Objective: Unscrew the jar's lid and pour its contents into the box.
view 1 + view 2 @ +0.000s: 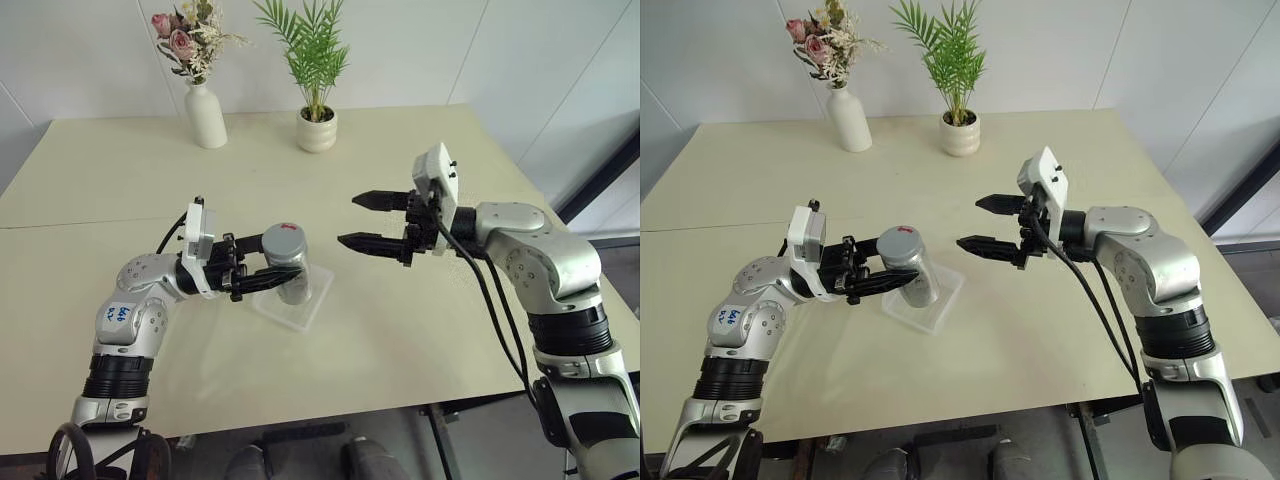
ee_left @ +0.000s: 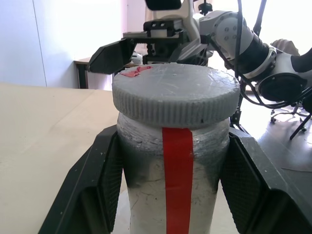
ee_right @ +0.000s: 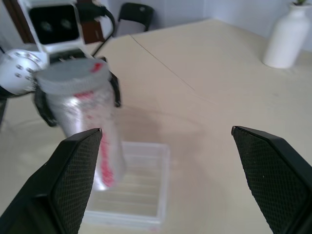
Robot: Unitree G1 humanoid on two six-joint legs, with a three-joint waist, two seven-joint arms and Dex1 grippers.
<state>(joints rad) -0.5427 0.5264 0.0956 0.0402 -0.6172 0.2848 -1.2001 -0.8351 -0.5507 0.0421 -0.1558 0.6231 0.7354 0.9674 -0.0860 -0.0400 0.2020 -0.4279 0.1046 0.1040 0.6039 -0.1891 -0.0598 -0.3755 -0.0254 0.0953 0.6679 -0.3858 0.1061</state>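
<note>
Two grippers face each other over the middle of the counter (image 1: 420,340): the left gripper (image 1: 285,278) has its jaws closed around the body of the jar (image 1: 290,270), holding it upright above the box (image 1: 300,305), which lies flat on the counter nearer the front edge than the back. The grey lid (image 2: 175,92) sits on the jar, whose red stripe runs down its side, while the right gripper (image 1: 362,221) hangs just beside it with its jaws spread wide and holding nothing; a white vase (image 1: 206,116) and a potted plant (image 1: 316,128) stand near the back edge
</note>
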